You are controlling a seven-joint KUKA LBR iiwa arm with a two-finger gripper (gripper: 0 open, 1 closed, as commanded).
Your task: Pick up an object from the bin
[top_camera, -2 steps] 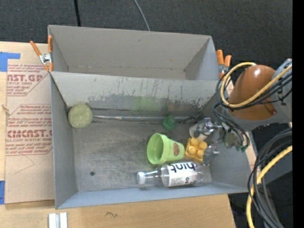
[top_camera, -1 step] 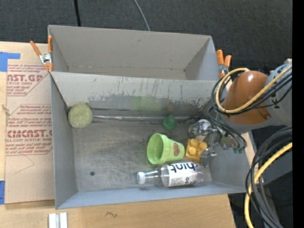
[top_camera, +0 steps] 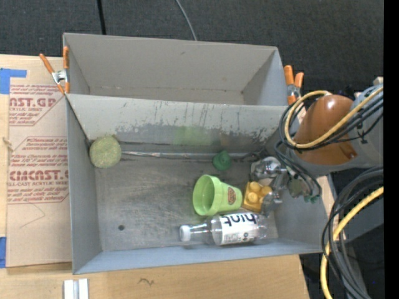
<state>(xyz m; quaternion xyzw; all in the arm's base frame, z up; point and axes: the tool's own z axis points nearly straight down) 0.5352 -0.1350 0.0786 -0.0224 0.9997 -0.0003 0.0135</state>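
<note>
So the arm (top_camera: 349, 136) comes in from the right edge of the frame, with its orange cover (top_camera: 327, 126) and a bunch of yellow and black cables (top_camera: 299, 114) looped around it. The metal end of it is down inside the grey bin (top_camera: 156, 114), toward the right side of the floor. Honestly can't tell whether the jaws are apart or together, since that spot is just a tangle of shiny metal.

What the jaws sit right at is a small chunky yellow thing (top_camera: 254, 195) in the lower right part of the bin. The metal touches or overlaps its upper right side, but whether it's actually gripped is not clear.

Just left of the yellow thing, touching or nearly so, a lime green cup (top_camera: 212, 195) lies on its side with the wide end pointing left. Right below both of them a clear plastic bottle (top_camera: 224, 229) lies on its side along the near wall, cap to the left, with black lettering on its label.

Further off, a small dark green piece (top_camera: 222, 161) sits by the back wall, just above the cup. A fuzzy yellow-green ball (top_camera: 105, 152) is way over on the left, tucked against the back wall, well apart from everything else.
</note>
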